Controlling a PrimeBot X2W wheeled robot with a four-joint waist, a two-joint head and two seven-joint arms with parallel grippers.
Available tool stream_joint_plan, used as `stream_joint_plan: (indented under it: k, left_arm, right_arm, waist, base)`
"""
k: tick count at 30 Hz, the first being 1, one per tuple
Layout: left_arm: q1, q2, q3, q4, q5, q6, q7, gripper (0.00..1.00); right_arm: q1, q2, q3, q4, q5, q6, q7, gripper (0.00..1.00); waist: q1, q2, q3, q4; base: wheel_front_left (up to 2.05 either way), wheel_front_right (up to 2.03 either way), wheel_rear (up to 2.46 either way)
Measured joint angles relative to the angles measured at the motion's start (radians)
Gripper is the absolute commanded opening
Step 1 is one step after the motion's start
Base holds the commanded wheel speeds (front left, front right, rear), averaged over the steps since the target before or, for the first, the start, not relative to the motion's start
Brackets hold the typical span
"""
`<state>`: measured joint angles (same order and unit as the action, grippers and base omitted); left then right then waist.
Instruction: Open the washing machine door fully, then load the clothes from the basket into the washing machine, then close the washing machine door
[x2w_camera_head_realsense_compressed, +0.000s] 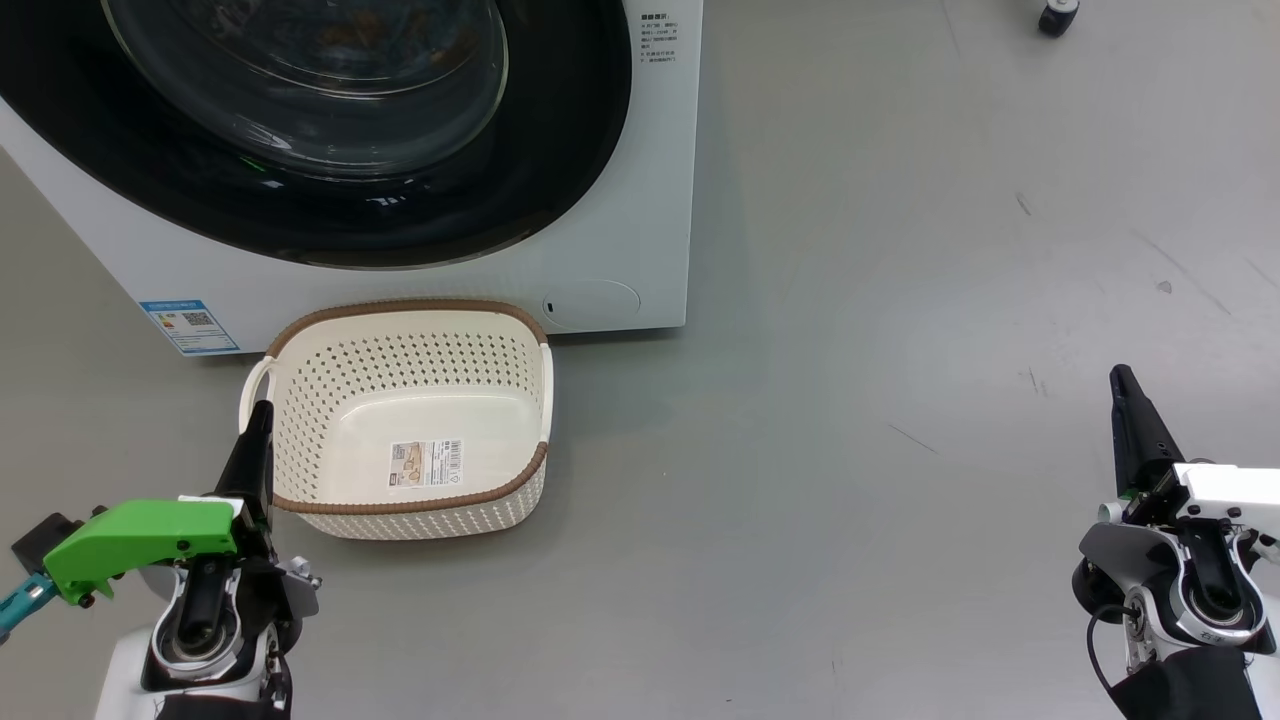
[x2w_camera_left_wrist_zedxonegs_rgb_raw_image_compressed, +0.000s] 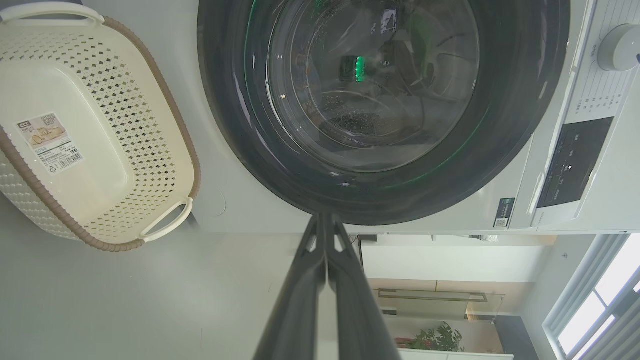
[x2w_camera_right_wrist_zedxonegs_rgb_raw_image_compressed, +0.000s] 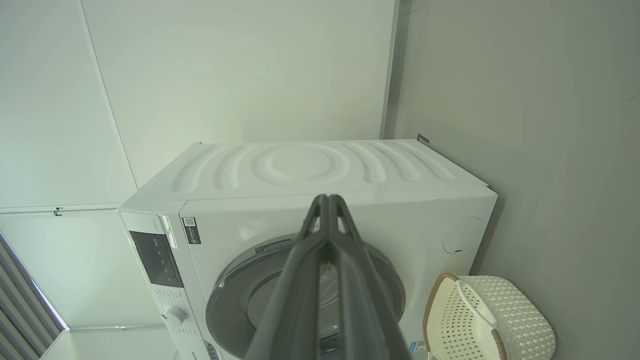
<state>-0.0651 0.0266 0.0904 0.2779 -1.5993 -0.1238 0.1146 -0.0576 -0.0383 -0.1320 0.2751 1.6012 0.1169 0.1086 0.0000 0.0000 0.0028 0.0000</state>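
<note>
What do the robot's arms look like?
Each tool is two long, dark, tapering fingers. The left tool has a green cover, the right tool a white cover. Wrists are black, white and silver; the right trails a black cable.

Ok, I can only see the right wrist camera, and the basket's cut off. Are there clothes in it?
Observer: No. In the head view the basket holds nothing but a barcode sticker on its floor.
Operator: Where's the other gripper?
Observer: The left gripper is shut, with its tip beside the basket's side handle. I cannot tell if they touch.
Operator: And where's mine from up top?
Observer: The right gripper hangs over the floor, well to the right of the washing machine and the basket.
</note>
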Motion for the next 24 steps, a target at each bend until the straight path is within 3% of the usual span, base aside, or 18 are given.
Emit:
stream_joint_plan:
  k: [24]
  left_arm:
    - [0.0, 0.0, 0.0, 0.0, 0.0, 0.0, 0.0, 0.0]
  right_arm:
    - [0.0, 0.0, 0.0, 0.0, 0.0, 0.0, 0.0, 0.0]
  waist:
    - [0.0, 0.0, 0.0, 0.0]
  base:
    - [0.0, 0.0, 0.0]
